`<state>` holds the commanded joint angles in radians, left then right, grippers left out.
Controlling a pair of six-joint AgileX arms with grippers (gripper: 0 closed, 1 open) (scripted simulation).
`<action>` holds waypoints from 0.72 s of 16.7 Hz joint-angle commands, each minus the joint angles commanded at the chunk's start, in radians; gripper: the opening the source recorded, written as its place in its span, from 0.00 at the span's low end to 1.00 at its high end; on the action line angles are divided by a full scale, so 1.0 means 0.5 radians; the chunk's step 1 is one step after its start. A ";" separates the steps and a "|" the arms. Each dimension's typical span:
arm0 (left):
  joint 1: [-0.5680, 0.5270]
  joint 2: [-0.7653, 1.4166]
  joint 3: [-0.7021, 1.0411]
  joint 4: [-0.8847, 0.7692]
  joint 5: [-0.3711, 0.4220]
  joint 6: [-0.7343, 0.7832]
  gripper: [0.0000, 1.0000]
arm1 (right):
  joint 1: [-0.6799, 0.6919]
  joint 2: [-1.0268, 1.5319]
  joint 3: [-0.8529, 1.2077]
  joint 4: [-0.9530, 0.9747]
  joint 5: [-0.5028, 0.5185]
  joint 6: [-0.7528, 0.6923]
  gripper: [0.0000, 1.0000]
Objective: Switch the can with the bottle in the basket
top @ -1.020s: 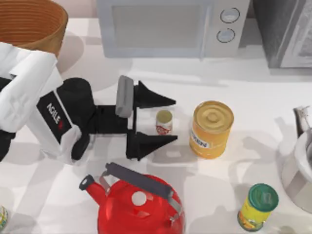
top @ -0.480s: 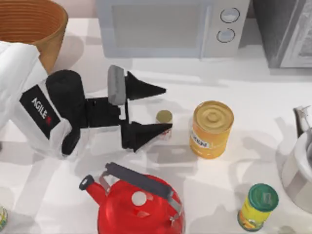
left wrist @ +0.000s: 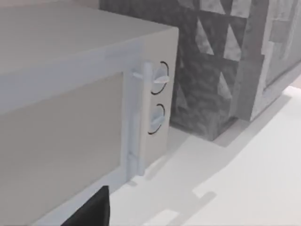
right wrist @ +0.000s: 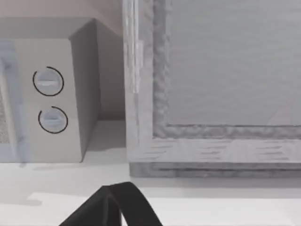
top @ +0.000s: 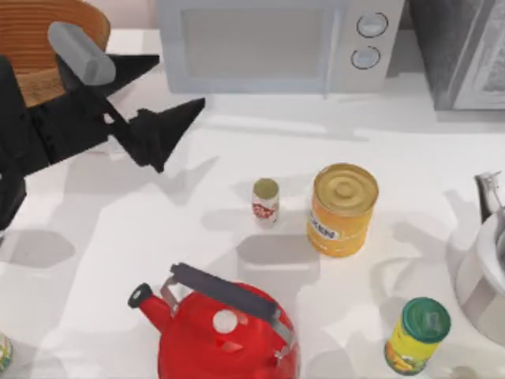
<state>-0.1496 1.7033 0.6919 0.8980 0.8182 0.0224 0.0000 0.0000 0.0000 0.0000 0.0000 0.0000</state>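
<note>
Left end effector is up near the table's far left corner, fingers spread wide with nothing between them, one fingertip pointing toward the microwave and the other out over bare table. I'm seeing it hang just beside the basket, which sits in that far left corner with its ribbed inner wall showing. I can't make out the bottle inside the basket from up here; my arm covers part of the opening.

Can is standing upright on the table, around the middle, well apart from my left end effector. Just to its right is the big yellow can, upright too, close by but not touching. Toward the near edge sits the red kettle, handle on top. At the near right there's a yellow tin with a green lid, and a metal pot pokes in at the right edge.

From my left wrist camera I've got the microwave's front, its handle and two dials, with a dark fingertip at the frame's edge. My right wrist camera looks at the microwave's dials and a grey cabinet; a dark finger pokes in, but I can't tell how the right end effector's fingers are set.
</note>
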 joint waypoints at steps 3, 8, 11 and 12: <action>0.102 -0.754 -0.289 -0.400 -0.357 0.002 1.00 | 0.000 0.000 0.000 0.000 0.000 0.000 1.00; 0.225 -2.005 -0.766 -1.033 -0.930 -0.005 1.00 | 0.000 0.000 0.000 0.000 0.000 0.000 1.00; 0.266 -2.627 -1.017 -1.351 -1.221 -0.016 1.00 | 0.000 0.000 0.000 0.000 0.000 0.000 1.00; 0.276 -2.798 -1.090 -1.442 -1.305 -0.020 1.00 | 0.000 0.000 0.000 0.000 0.000 0.000 1.00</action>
<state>-0.0117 0.3042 0.1468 0.1772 0.1657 0.0122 0.0000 0.0000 0.0000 0.0000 0.0000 0.0000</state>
